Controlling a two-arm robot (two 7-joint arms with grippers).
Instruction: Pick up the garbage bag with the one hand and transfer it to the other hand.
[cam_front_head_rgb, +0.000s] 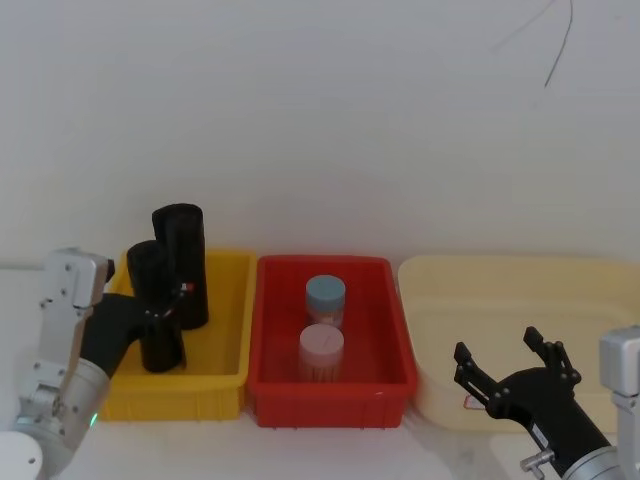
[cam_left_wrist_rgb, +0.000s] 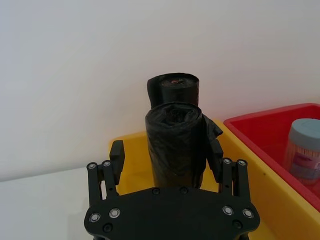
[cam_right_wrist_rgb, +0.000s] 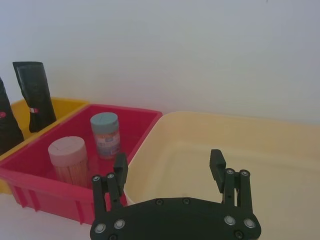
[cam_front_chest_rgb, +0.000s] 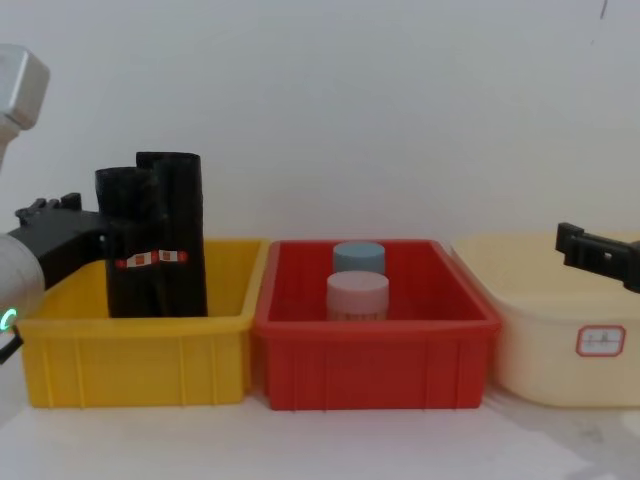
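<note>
Left gripper (cam_left_wrist_rgb: 166, 146) jaws wide astride garbage bag (cam_left_wrist_rgb: 175, 130) | right gripper (cam_front_head_rgb: 500, 352) jaws wide over cream tub (cam_front_head_rgb: 520, 266)

The head view looks forward and steeply down on the yellow bin (cam_front_head_rgb: 170, 385), red bin (cam_front_head_rgb: 330, 388) and cream bin (cam_front_head_rgb: 500, 300) in a row on the table (cam_front_head_rgb: 330, 452), and the chest view faces the same three bins level and low, seeing their front walls. The left wrist view sits just behind the left gripper (cam_left_wrist_rgb: 166, 149), very close to the garbage bag (cam_left_wrist_rgb: 172, 127) in the yellow bin, facing the wall (cam_left_wrist_rgb: 75, 75); the right wrist view sits behind the right gripper (cam_right_wrist_rgb: 168, 160) over the cream bin, looking slantwise across the red bin, which both wrist views share.
</note>
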